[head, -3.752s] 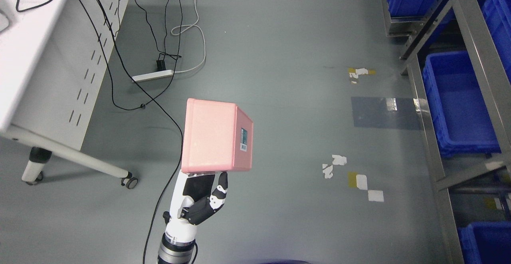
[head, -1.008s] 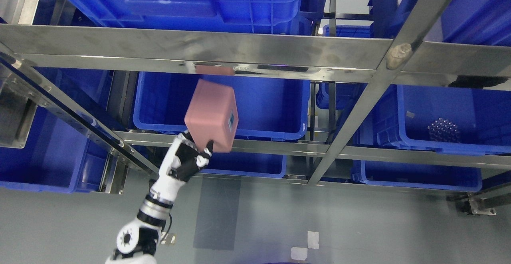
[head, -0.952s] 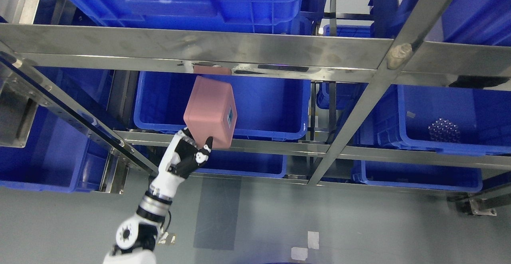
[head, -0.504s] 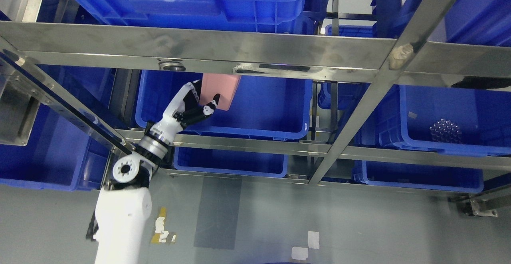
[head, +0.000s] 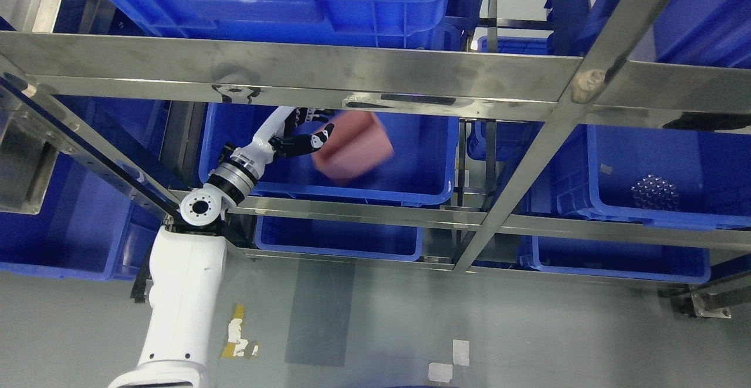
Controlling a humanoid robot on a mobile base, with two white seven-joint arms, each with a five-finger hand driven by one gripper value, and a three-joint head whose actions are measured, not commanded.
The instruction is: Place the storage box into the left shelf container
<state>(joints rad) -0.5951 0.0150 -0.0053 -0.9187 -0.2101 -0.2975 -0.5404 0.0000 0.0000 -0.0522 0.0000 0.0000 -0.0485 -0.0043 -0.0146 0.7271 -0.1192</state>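
The left hand [head: 302, 135] is reaching into the metal shelf [head: 293, 74] from the lower left, just under the top rail, with the pink box [head: 352, 146] right at its fingertips. The box is blurry and tilted inside the blue bin [head: 410, 182] on the left side of the middle shelf level, and the fingers have let go of it. Another blue bin [head: 645, 165] sits to the right, past the slanted post.
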